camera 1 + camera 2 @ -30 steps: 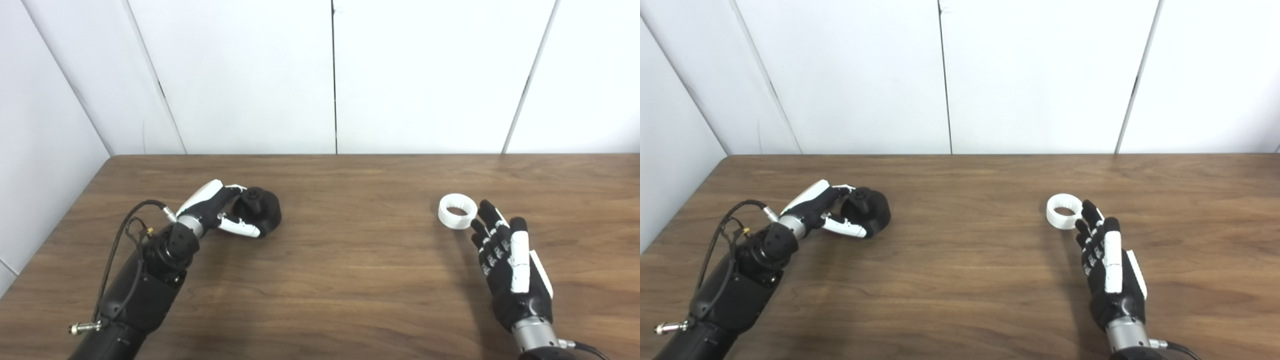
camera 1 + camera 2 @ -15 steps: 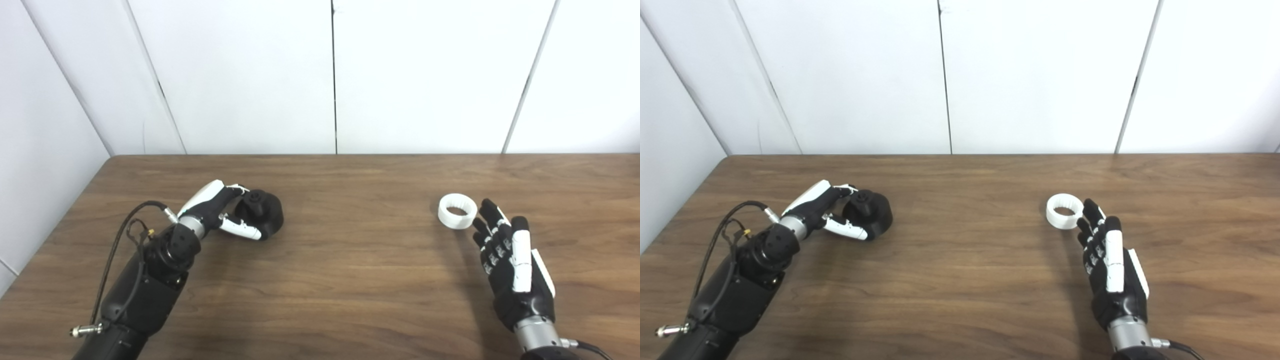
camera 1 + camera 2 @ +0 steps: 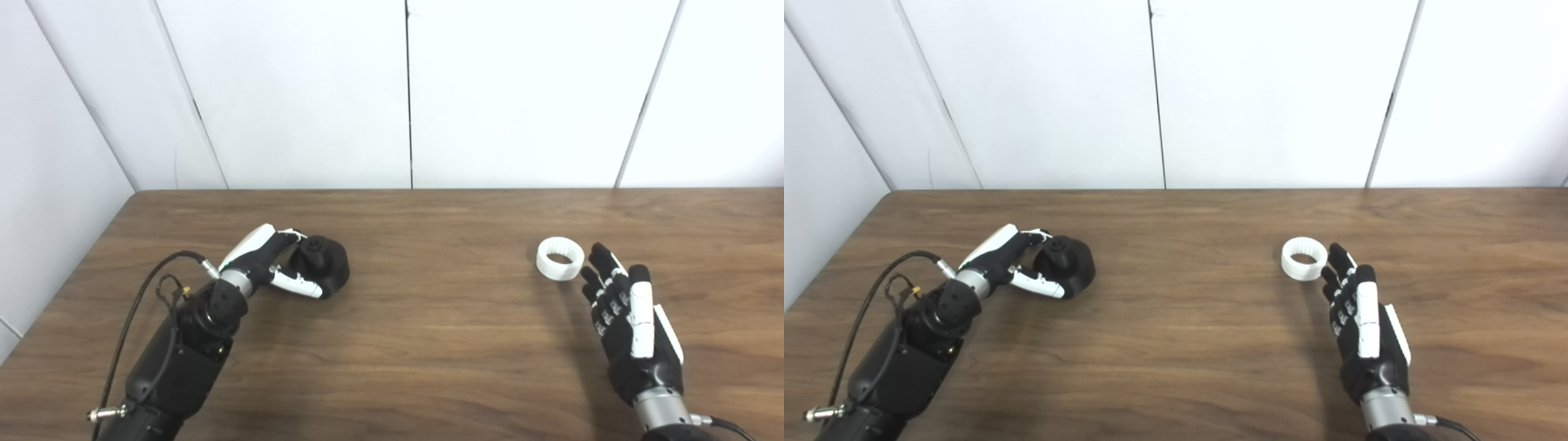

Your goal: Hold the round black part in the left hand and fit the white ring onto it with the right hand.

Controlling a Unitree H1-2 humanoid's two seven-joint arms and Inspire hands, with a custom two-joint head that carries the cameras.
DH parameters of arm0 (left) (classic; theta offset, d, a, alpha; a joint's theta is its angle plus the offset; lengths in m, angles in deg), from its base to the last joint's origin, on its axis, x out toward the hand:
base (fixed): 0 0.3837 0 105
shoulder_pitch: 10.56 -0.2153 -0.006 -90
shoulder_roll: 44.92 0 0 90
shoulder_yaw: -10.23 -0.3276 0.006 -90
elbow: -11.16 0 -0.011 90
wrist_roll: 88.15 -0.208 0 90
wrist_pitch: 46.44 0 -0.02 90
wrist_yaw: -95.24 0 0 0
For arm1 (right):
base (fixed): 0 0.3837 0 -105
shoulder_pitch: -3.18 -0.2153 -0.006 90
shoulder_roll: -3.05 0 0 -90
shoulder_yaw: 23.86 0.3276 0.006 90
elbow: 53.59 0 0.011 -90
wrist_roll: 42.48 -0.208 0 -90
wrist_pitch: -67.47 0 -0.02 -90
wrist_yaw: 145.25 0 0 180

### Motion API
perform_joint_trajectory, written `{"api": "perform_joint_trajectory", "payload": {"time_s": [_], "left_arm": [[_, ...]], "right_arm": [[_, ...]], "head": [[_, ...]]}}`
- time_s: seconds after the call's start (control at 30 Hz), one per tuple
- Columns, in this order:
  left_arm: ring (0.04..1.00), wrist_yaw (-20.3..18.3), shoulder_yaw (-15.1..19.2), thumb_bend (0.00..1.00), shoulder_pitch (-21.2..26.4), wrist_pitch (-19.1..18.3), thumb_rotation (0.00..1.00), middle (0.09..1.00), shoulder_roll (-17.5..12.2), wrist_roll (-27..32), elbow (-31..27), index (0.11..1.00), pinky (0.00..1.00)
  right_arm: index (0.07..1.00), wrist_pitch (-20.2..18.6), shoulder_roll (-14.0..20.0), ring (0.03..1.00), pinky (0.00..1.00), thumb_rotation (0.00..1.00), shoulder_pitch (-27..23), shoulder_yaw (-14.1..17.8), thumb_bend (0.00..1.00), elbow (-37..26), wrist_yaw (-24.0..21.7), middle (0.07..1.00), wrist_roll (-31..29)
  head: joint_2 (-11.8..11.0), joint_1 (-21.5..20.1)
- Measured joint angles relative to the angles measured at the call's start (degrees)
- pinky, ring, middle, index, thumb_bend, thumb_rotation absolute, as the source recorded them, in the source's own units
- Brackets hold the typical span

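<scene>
The round black part (image 3: 329, 269) rests on the wooden table (image 3: 429, 324) at the left, a small knob on its top. My left hand (image 3: 269, 264) is curled around its left side, fingers over the top and thumb along the front, shut on it. At the right, the white ring (image 3: 559, 258) lies flat on the table. My right hand (image 3: 631, 321) is open beside it, fingers stretched out and apart. Its fingertips (image 3: 597, 252) reach just to the ring's lower right and hold nothing.
White wall panels (image 3: 404, 92) stand behind the table's far edge, and a wall (image 3: 49, 153) closes the left side. A black cable (image 3: 141, 294) loops off my left forearm. Bare wood spans the stretch between the two hands.
My left hand and the black part have shifted slightly right and nearer to me. My right hand has barely moved. The ring has not moved.
</scene>
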Motion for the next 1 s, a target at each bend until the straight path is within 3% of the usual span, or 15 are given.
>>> {"api": "perform_joint_trajectory", "payload": {"time_s": [0.5,0.77,1.0], "left_arm": [[1.0,0.02,-1.99,0.89,-5.25,0.02,0.23,0.954,0.84,-2.06,-8.9,0.73,0.94],[1.0,0.16,-3.28,0.89,-8.9,0.01,0.21,0.954,3.06,-3.45,-14.69,0.733,0.95],[1.0,-0.6,-5.55,0.9,-11.08,-0.41,0.26,0.953,5.24,-5.12,-18.81,0.731,0.94]], "right_arm": [[0.945,-1.8,0.52,0.979,1.0,1.0,-0.03,-0.5,0.61,-0.67,-0.14,0.974,-0.1],[0.948,-2.0,0.75,0.982,1.0,1.0,-0.03,-0.7,0.61,-0.99,-0.15,0.98,-0.09],[0.949,-2.06,0.96,0.976,1.0,1.0,-0.02,-0.87,0.61,-1.08,-0.41,0.977,-0.08]], "head": [[0.35,0.18],[0.35,0.26],[0.88,0.18]]}}
